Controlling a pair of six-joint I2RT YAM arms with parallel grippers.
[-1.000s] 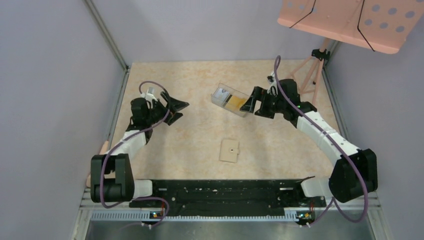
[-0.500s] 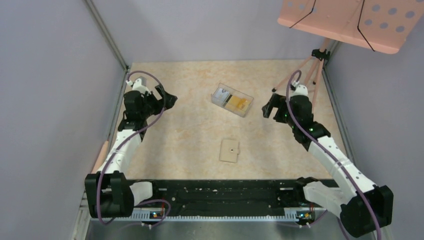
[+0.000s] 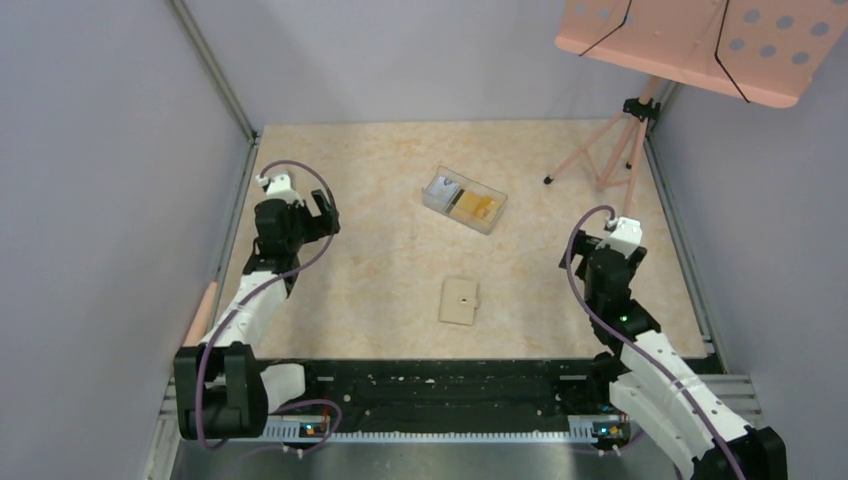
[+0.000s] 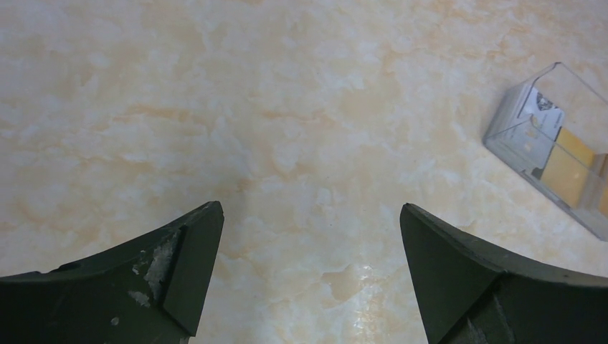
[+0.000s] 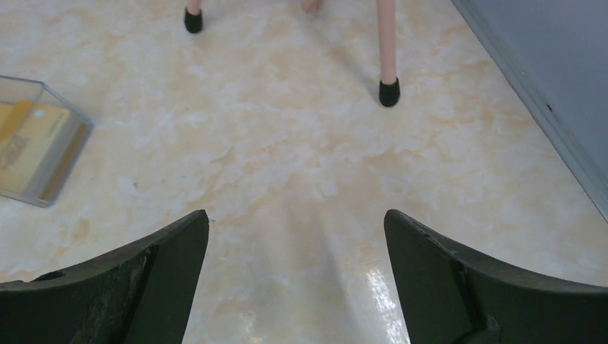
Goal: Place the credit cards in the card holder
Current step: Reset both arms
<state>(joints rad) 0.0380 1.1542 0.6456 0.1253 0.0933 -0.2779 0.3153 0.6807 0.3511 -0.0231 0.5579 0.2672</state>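
The credit cards [image 3: 473,206] are golden-yellow and lie inside a clear plastic box [image 3: 445,186] at the middle back of the table. The left wrist view shows the credit cards [image 4: 570,170] at its right edge; in the right wrist view the credit cards [image 5: 29,147] sit at the far left. The card holder [image 3: 459,301], beige with a snap dot, lies closed at the table's middle front. My left gripper [image 3: 322,212] [image 4: 310,206] hangs open and empty over bare table at the left. Near the right side my right gripper [image 3: 600,258] [image 5: 295,213] is open and empty too.
A pink tripod stand [image 3: 610,150] with a perforated tray stands at the back right, its black feet [image 5: 388,92] ahead of my right gripper. Grey walls close in both sides. A black rail [image 3: 450,385] runs along the near edge.
My right gripper has pulled away from the clear box, back toward the near right. The left gripper has drawn back to the left side. Box and card holder have not moved.
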